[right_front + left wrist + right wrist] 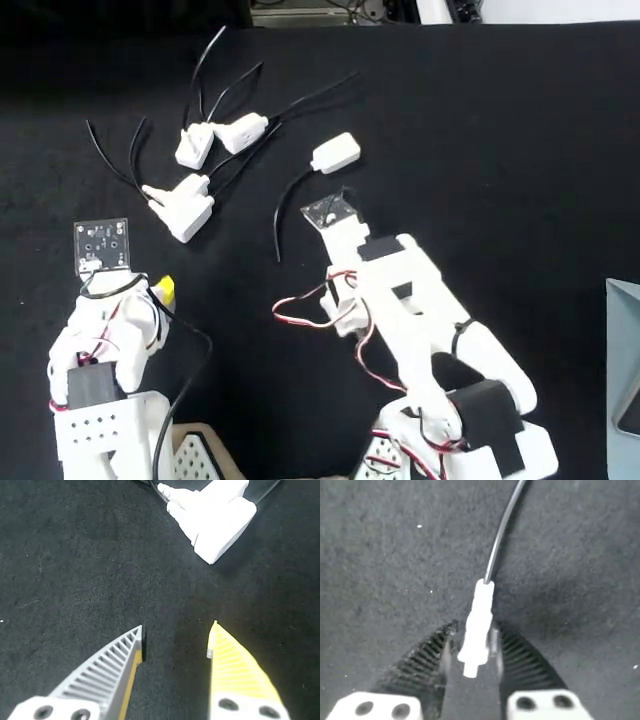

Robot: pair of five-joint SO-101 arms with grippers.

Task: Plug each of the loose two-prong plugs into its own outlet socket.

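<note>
**Closely gripped: a two-prong plug (479,612) in the right gripper (474,630), the left gripper (177,626) bare**

Up close, the right wrist view has one dark ribbed finger (427,657) pressed against each flank of the slim white plug. The plug's black cable (502,530) runs away over the cloth.

The high view gives the wider layout. The right arm (430,340) lies stretched toward the table's middle. Its wrist board (330,212) is just short of a lone white connector (335,153), whose wire curls back beside the arm.

The left wrist view shows a grey finger (110,665) and a yellow finger (232,665) spread wide with nothing between them. Ahead of them lies a white connector pair (215,520), two pieces side by side and touching.

From above, two further connectors (195,145) sit beyond that pair, close together, with thin black leads (215,60) fanning outward.

Black cloth (520,120) covers the whole table. A pale blue object (625,370) cuts in at one edge. A strip of equipment (300,12) runs along the far side.
</note>
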